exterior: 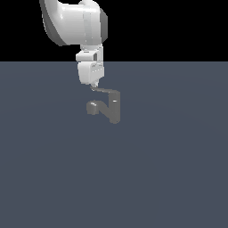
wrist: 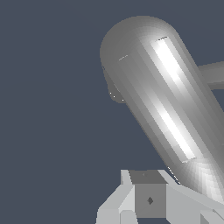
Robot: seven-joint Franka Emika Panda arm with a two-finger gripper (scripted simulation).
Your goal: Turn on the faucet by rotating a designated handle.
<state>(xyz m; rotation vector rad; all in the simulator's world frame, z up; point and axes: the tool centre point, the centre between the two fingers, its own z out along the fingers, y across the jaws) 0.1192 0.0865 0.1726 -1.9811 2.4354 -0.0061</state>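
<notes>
The grey faucet [exterior: 115, 107] stands on the flat grey floor, with its angled spout ending in a rounded head [exterior: 92, 107] toward the exterior view's left. The handle [exterior: 105, 90] runs from the top of the cylinder toward the exterior view's left. My gripper [exterior: 93, 85] hangs straight down over the handle's free end, its tips at or touching that end, and its fingers look shut with nothing between them. In the wrist view the handle [wrist: 162, 100] fills the frame as a bright rounded bar just past my gripper [wrist: 148, 197]. The cylinder's foot [wrist: 112, 91] peeks out behind it.
A flat dark grey floor [exterior: 169, 178] stretches all around the faucet. The white arm [exterior: 73, 20] comes down from above at the exterior view's upper left. Nothing else stands near.
</notes>
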